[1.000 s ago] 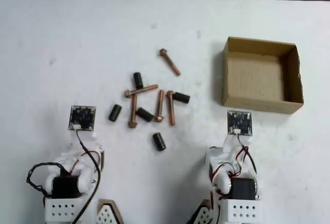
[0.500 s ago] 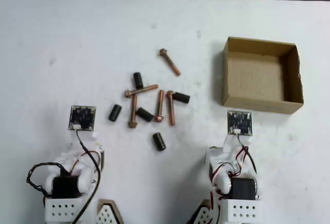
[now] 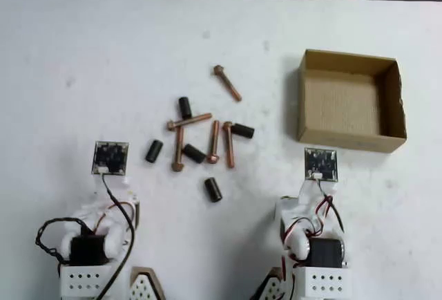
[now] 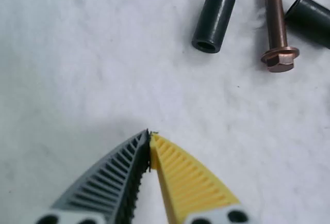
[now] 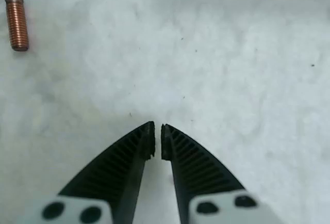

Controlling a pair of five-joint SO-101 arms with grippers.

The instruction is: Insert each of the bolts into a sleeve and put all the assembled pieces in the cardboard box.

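Flagging risks for the first pick; nothing is assembled yet. Left pincer (image 4: 149,136), grey and yellow fingers, is pressed together on nothing. Right pincer (image 5: 158,131), black, has its tips all but touching and is also holding nothing. The open brown cardboard box (image 3: 349,137) has nothing in it.

The copper-coloured hex-head bolts (image 3: 178,148) and short black tubular sleeves (image 3: 213,189) lie heaped on the white worktop (image 3: 69,37), well apart from the box on its left-arm side. One lone bolt (image 3: 227,83) lies just beyond the far side of the heap.

Risks as I see them:
- Heaped bolts cross and touch, so closing on one likely drags its neighbours.
- Sleeves are round and will roll away if nudged off-centre.
- The nearest sleeve (image 4: 213,21) lies just beside a bolt head (image 4: 280,59), so a wide approach could catch both.
- Bolt to bore needs tight alignment; a tilted grip will jam it.
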